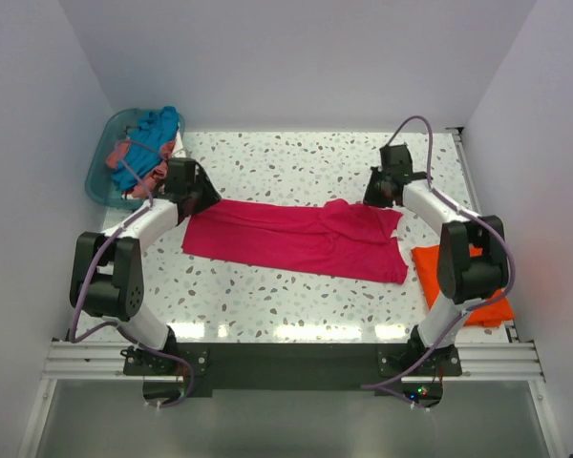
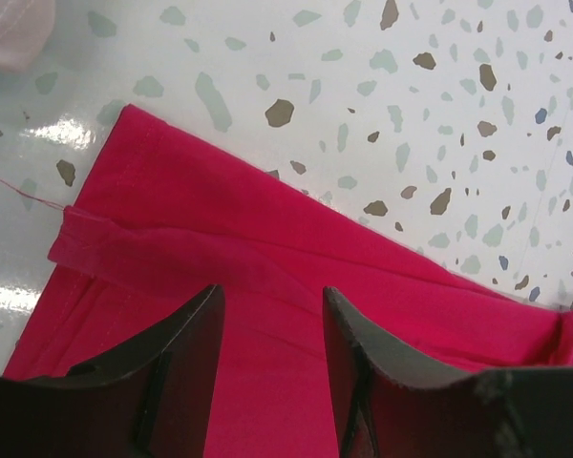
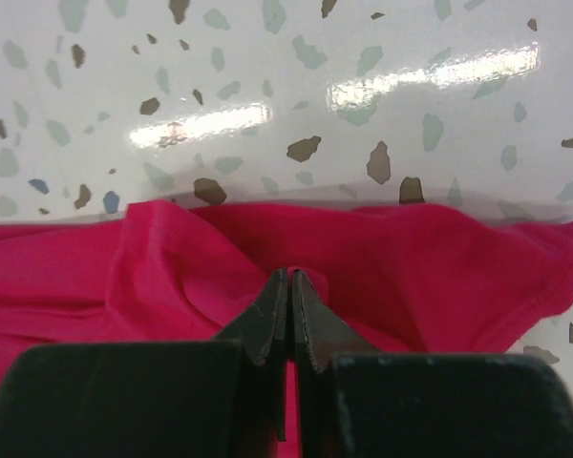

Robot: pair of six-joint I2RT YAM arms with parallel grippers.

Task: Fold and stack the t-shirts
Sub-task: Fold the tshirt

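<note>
A large magenta-pink t-shirt (image 1: 296, 239) lies in a long folded strip across the middle of the table. My left gripper (image 1: 196, 196) hovers over its left end, open and empty; in the left wrist view the fingers (image 2: 272, 291) straddle the hemmed cloth (image 2: 267, 239) without gripping it. My right gripper (image 1: 380, 196) is at the shirt's right end, shut; in the right wrist view its tips (image 3: 290, 274) pinch a raised pucker of the magenta cloth (image 3: 439, 277). An orange t-shirt (image 1: 426, 267) lies folded at the right edge, partly hidden by my right arm.
A translucent teal basin (image 1: 97, 172) stands at the far left corner, holding a teal shirt (image 1: 158, 129) and a salmon one (image 1: 137, 156). White walls close in the speckled table (image 1: 286, 162) on three sides.
</note>
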